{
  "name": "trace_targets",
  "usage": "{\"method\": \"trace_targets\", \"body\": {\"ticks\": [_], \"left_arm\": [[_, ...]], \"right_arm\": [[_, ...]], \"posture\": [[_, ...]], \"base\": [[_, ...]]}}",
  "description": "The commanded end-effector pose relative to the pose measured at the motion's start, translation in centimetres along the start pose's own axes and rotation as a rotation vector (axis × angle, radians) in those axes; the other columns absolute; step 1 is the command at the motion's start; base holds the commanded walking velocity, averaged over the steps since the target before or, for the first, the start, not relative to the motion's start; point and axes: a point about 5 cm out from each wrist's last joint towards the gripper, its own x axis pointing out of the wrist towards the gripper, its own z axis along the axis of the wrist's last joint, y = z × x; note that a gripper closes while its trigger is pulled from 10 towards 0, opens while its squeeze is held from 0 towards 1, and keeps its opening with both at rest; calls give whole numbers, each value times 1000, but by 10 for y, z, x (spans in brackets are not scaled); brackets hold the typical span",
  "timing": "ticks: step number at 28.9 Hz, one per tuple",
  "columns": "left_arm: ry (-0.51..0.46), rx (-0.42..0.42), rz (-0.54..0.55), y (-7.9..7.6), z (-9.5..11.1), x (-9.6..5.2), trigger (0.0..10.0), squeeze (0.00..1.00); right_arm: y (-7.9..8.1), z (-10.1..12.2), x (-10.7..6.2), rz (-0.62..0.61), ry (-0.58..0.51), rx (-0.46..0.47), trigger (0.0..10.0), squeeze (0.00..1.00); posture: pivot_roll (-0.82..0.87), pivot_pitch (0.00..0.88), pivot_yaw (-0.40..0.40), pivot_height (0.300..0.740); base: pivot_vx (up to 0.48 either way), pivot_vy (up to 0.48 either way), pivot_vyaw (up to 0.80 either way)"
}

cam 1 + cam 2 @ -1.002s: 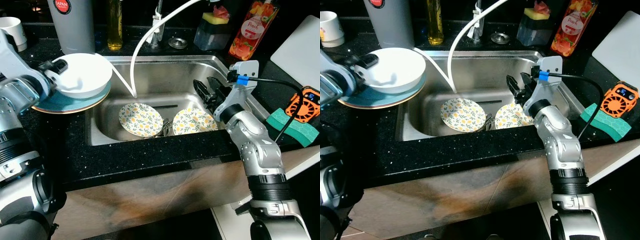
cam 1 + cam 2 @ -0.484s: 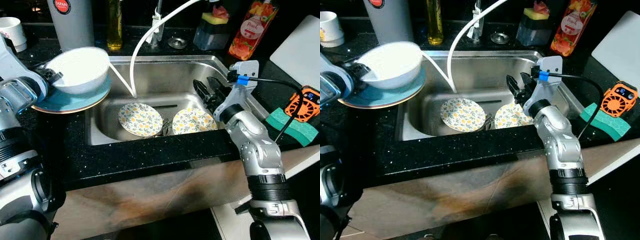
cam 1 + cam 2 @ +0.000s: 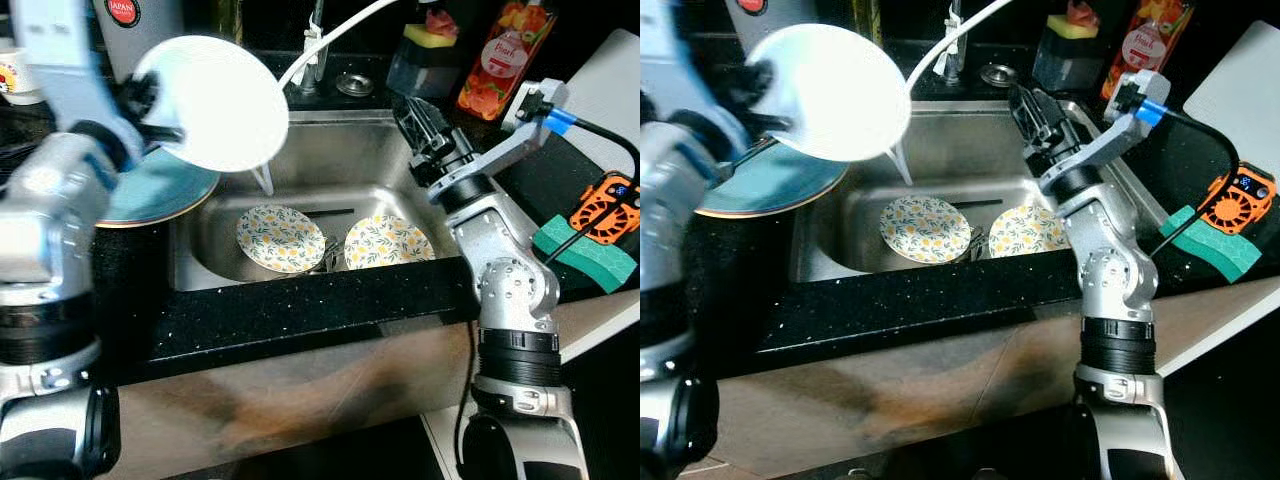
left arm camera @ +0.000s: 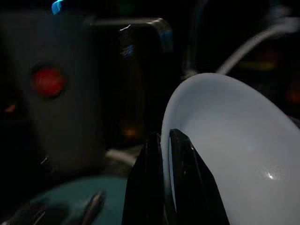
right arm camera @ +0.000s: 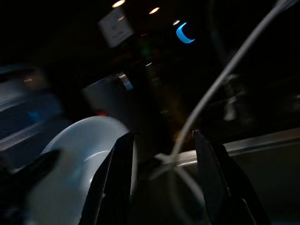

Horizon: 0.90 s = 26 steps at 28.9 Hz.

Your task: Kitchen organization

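My left gripper is shut on the rim of a white bowl, which hangs tilted above a teal plate on the black counter left of the sink. In the left wrist view, the fingers pinch the bowl's edge. Two floral plates lie flat in the sink. My right gripper is open and empty over the sink's back right corner, pointing toward the bowl.
A white hose arcs from the tap into the sink. A grey canister, soap dispenser and peach bottle line the back. A green sponge and orange device sit on the right.
My left arm has lifted the white bowl off the teal plate and tipped it toward the sink. My right gripper has risen higher above the sink and swung toward the back.
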Motion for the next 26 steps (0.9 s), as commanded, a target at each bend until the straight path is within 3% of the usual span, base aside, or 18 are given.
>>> {"method": "trace_targets", "body": {"ticks": [1,4,8,17,19,26], "left_arm": [[-55,49,-36,-8,6,-2,10000,0],[-143,62,-141,-29,14,-3,10000,0],[-194,71,-213,-43,16,-4,10000,0],[-248,68,-303,-61,18,-5,10000,0],[-250,81,-312,-62,18,-6,10000,0],[-243,150,-324,-65,11,-8,10000,0]], "right_arm": [[4,3,-2,34,2,25,10000,0],[7,-13,-5,48,95,102,10000,0],[7,-24,-7,35,163,125,10000,0],[7,-36,-10,21,251,53,10000,0],[4,-36,-10,-9,249,45,0,0],[0,-27,-8,-32,202,43,0,0]], "posture": [[150,79,-66,740],[150,79,-66,740],[138,79,-72,740],[138,79,-72,740],[134,80,-70,740],[140,79,-76,740]], "base": [[0,0,0],[0,0,0],[0,0,0],[0,0,0],[0,0,0],[0,0,0]]}}
